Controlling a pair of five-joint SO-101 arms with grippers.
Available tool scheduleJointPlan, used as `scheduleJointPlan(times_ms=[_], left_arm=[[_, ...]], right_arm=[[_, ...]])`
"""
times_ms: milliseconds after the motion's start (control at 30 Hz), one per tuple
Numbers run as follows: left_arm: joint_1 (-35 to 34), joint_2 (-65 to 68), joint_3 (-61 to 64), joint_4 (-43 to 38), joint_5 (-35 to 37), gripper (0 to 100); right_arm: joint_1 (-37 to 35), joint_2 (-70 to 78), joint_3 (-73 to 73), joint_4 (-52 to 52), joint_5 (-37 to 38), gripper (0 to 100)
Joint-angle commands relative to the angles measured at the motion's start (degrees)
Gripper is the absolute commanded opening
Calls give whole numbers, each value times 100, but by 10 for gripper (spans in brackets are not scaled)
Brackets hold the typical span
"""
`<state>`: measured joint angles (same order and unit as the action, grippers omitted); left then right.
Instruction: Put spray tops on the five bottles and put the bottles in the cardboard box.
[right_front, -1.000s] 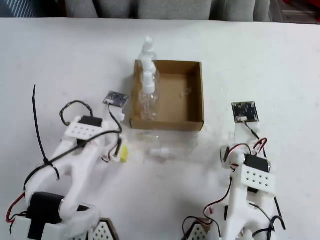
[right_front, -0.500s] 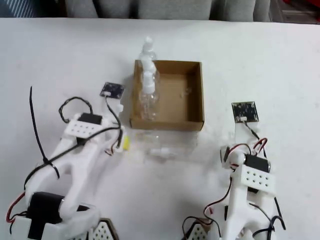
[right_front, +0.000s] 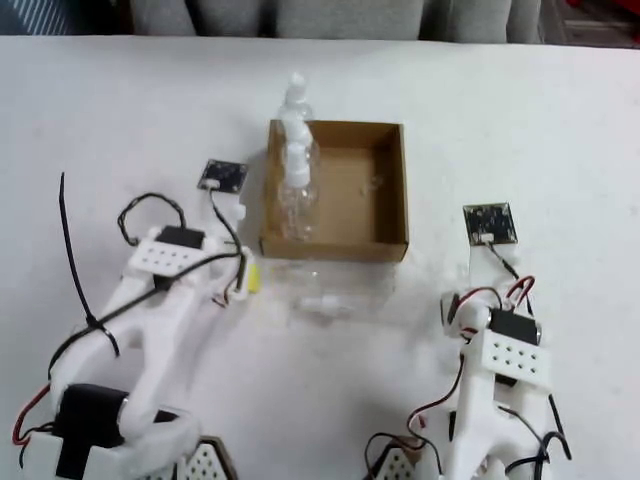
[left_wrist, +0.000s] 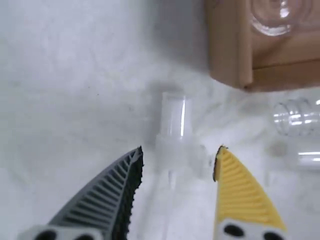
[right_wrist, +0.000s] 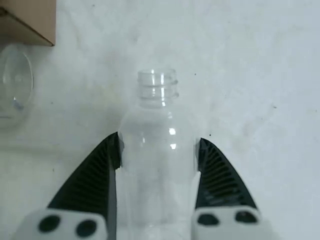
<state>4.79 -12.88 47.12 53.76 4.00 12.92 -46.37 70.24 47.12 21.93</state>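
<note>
left gripper (left_wrist: 180, 151) spread around spray top (left_wrist: 173, 131) | right gripper (right_wrist: 159, 142) clamped on bottle (right_wrist: 157, 117) | cardboard box (right_front: 403, 180), upper centre, held capped bottles (right_front: 297, 195)

Matt brown cardboard box (right_front: 335, 245); bottle (right_wrist: 159, 145) was clear glossy plastic; spray top (left_wrist: 172, 125) frosted smooth plastic; left gripper (left_wrist: 178, 157) had ribbed matt plastic fingers (left_wrist: 107, 200); table (right_front: 120, 110) looked white, matt.

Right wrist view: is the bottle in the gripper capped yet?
Not capped: the bottle shows a bare, open threaded neck with nothing screwed on.
</note>
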Motion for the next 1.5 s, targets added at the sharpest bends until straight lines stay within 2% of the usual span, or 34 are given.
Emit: scheduleJointPlan(times_ms=[0, 300, 967, 1267, 1467], left_arm=[[-22, 75, -334, -141, 79, 234], [-127, 1235, -1152, 149, 88, 230], [66, 1358, -1073, 440, 79, 229], [171, 1499, -1116, 343, 35, 30], [171, 1560, -1152, 440, -44, 20]], right_arm=[[-48, -101, -26, -48, 44, 19], [-145, -101, -26, -40, 44, 19], [-136, -101, -26, -57, 70, 19], [-127, -101, -26, -48, 70, 19], [-119, -119, -26, -40, 70, 19]])
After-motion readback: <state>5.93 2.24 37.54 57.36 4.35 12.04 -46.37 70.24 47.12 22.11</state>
